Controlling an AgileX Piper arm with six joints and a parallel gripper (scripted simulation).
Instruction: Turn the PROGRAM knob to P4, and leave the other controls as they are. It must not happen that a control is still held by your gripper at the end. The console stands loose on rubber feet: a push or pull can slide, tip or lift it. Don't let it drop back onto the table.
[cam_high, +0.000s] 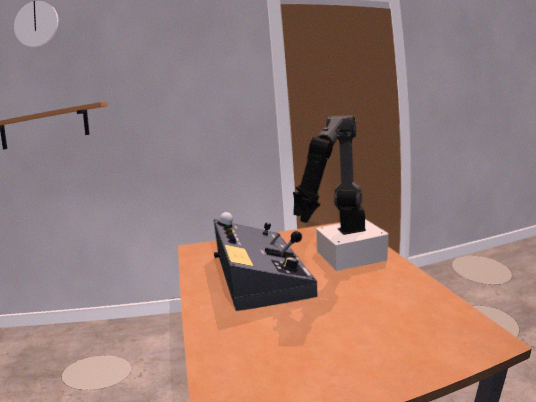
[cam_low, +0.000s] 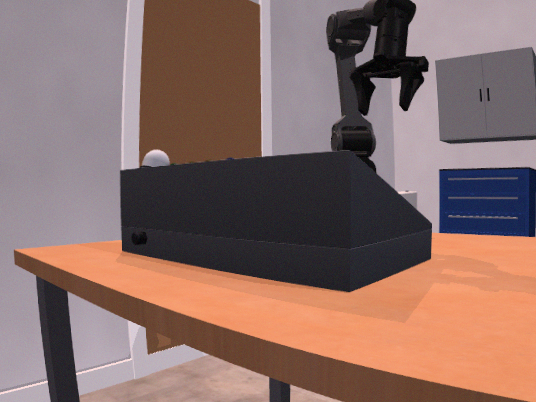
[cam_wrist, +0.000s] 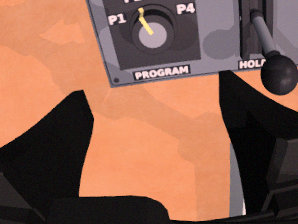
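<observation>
The dark console (cam_high: 260, 262) stands on the orange table. In the wrist view the PROGRAM knob (cam_wrist: 152, 32) sits on its sloped panel, and its yellow pointer aims at P2. The marks P1, P2, P3 and P4 arc above it. My gripper (cam_high: 306, 210) hangs open and empty well above the console's right end. It also shows in the exterior view (cam_low: 387, 95). In the wrist view both dark fingers frame the lower edges.
A black ball-tipped lever (cam_wrist: 276, 70) stands right of the knob on the console (cam_low: 270, 215). A white dome (cam_high: 226, 217), a yellow pad (cam_high: 238, 255) and small toggles sit on the panel. My white base block (cam_high: 352, 245) stands behind the console.
</observation>
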